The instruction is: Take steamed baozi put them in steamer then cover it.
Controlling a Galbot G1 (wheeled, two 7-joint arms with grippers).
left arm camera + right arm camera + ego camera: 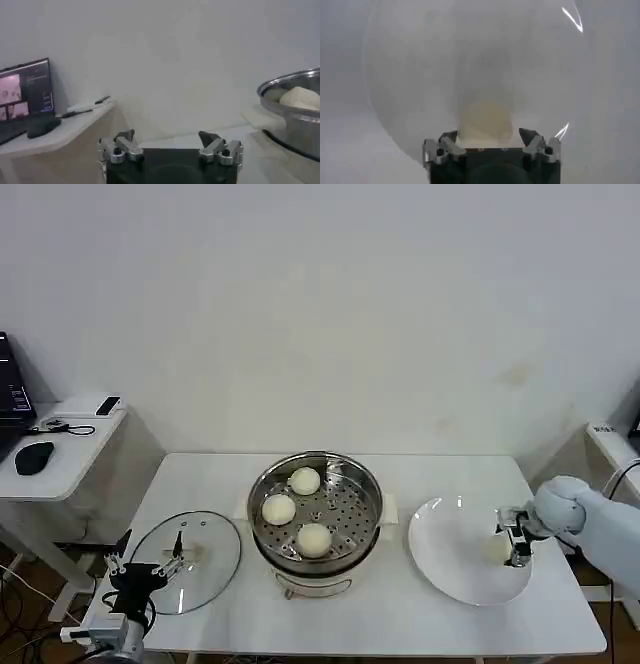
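Observation:
The steamer [315, 514] stands mid-table with three baozi [279, 509] on its perforated tray. A fourth baozi [485, 119] lies on the white plate [420, 60] at the right. My right gripper [517, 552] is down over that bun; in the right wrist view the right gripper [489, 135] is open, one finger on each side of the bun. The cover [215, 556], clear glass with a white handle, lies flat to the left of the steamer. My left gripper [142, 568] hovers open at the cover's near-left edge, holding nothing. The left wrist view shows the steamer [295, 117] off to one side.
The white plate [450, 559] sits near the table's front right edge. A side desk [60, 469] with a mouse and a laptop stands left of the table. Bare tabletop [450, 474] lies behind the plate and behind the cover.

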